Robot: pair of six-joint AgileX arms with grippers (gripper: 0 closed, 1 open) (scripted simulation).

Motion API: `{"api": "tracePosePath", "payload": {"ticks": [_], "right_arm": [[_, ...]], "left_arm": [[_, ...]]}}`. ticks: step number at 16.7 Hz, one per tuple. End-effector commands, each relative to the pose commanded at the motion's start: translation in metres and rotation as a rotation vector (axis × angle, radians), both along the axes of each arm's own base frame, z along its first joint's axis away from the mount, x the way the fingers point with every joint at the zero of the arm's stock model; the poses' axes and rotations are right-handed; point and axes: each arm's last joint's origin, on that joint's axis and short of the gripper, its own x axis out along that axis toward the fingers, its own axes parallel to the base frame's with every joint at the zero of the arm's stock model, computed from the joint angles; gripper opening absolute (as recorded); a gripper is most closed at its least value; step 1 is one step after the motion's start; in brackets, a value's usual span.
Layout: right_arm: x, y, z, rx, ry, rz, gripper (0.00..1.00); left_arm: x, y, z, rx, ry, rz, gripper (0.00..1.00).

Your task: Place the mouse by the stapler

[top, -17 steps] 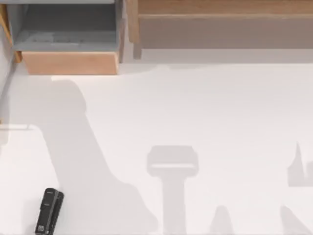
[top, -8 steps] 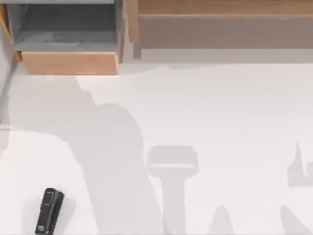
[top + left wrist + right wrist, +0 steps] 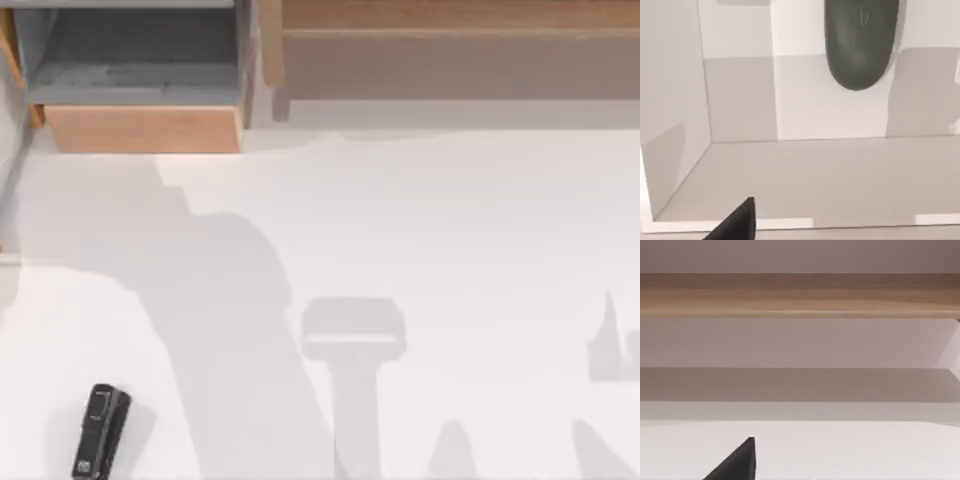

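Note:
The stapler (image 3: pixel 100 430), slim and black with a small white label at its near end, lies at the table's front left corner. The mouse (image 3: pixel 861 45), a smooth dark grey-olive oval, rests on the pale floor of a grey-walled compartment in the left wrist view, well ahead of my left gripper (image 3: pixel 737 222), of which a black edge pokes into the picture. A like black edge of my right gripper (image 3: pixel 737 462) sits low in the right wrist view, over the white table and facing the back shelf.
An open drawer (image 3: pixel 145 128) with a wooden front and grey inside stands at the back left. A long wooden shelf (image 3: pixel 450 40) runs along the back right. Arm shadows fall across the table's left and middle.
The big arm shadow on the left of the table swung rightward about a second ago and has held since. The stapler has stayed put.

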Motion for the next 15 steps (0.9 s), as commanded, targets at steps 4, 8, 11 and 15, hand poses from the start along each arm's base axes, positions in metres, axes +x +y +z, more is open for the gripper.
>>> {"api": "tracePosePath", "payload": {"ticks": [4, 8, 11, 15], "right_arm": [[0.000, 0.000, 0.000, 0.000, 0.000, 0.000, 1.00], [0.000, 0.000, 0.000, 0.000, 0.000, 0.000, 1.00], [0.000, 0.000, 0.000, 0.000, 0.000, 0.000, 1.00], [0.000, 0.000, 0.000, 0.000, 0.000, 0.000, 1.00]], "left_arm": [[0.034, 0.000, -0.072, -0.009, 0.022, 0.003, 1.00], [0.056, -0.004, -0.127, 0.003, 0.026, 0.010, 1.00], [0.058, -0.006, -0.131, 0.005, 0.023, 0.009, 1.00], [0.058, -0.006, -0.131, 0.005, 0.023, 0.009, 0.85]]}}
